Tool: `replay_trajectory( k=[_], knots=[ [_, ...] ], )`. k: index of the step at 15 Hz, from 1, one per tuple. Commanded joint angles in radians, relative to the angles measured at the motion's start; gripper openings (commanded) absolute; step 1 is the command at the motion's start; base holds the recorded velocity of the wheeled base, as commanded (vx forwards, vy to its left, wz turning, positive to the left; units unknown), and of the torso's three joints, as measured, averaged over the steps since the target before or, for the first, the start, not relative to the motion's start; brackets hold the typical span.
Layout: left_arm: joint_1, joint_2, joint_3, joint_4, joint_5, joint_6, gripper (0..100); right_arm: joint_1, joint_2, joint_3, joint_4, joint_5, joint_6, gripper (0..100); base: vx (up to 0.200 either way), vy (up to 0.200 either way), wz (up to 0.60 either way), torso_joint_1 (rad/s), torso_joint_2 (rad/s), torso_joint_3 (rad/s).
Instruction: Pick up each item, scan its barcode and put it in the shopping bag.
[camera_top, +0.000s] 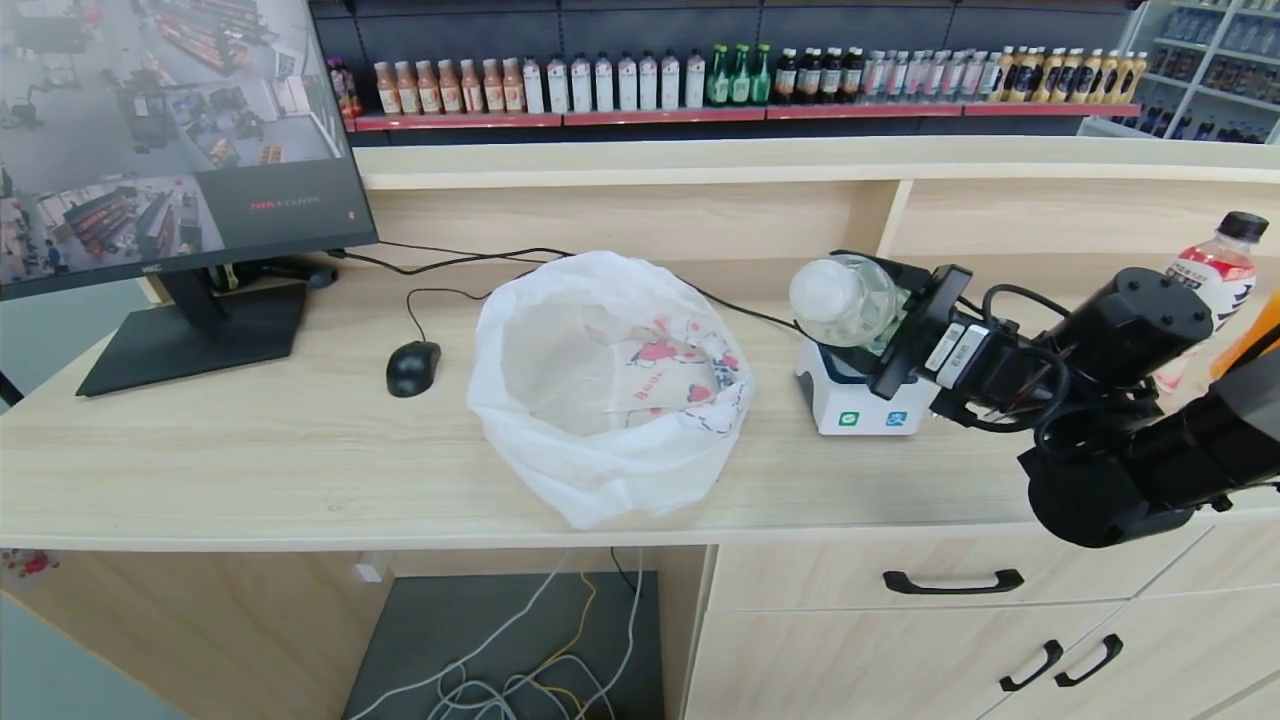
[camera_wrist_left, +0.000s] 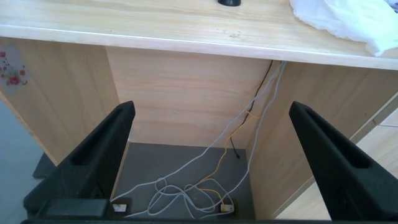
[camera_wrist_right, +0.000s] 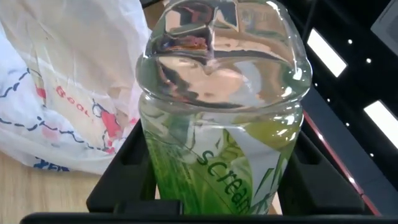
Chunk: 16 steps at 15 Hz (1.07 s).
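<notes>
My right gripper (camera_top: 880, 320) is shut on a clear bottle with a green label (camera_top: 842, 298), held on its side just above the white barcode scanner (camera_top: 860, 400). In the right wrist view the bottle (camera_wrist_right: 221, 124) sits between the black fingers (camera_wrist_right: 121, 174), its base facing the camera. The white shopping bag (camera_top: 610, 385) stands open on the counter to the scanner's left, and the bag (camera_wrist_right: 56, 93) lies beyond the bottle. My left gripper (camera_wrist_left: 211, 162) hangs open below the counter, facing the recess with loose cables.
A monitor (camera_top: 170, 130) on its stand occupies the counter's back left, with a black mouse (camera_top: 413, 367) to its right. A red-labelled bottle (camera_top: 1215, 275) stands at the far right. Cables (camera_wrist_left: 205, 186) lie on the floor under the counter. Drawers (camera_top: 950, 582) sit below right.
</notes>
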Motion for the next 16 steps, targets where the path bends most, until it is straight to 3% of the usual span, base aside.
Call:
replay_trajectory(
  k=[1,4,16],
  knots=[
    [0.0,0.0,0.0,-0.001,0.001,-0.001,100,-0.007,0.007,0.004,0.001,0.011,-0.002,0,0.0,0.0,0.0,0.0,0.0,0.0],
    [0.0,0.0,0.0,0.001,-0.001,-0.001,100,-0.053,0.008,0.005,0.001,0.012,0.001,0,0.0,0.0,0.0,0.0,0.0,0.0],
    [0.0,0.0,0.0,-0.001,0.001,-0.001,100,-0.011,0.022,0.038,0.001,0.011,-0.013,0,0.0,0.0,0.0,0.0,0.0,0.0]
  ],
)
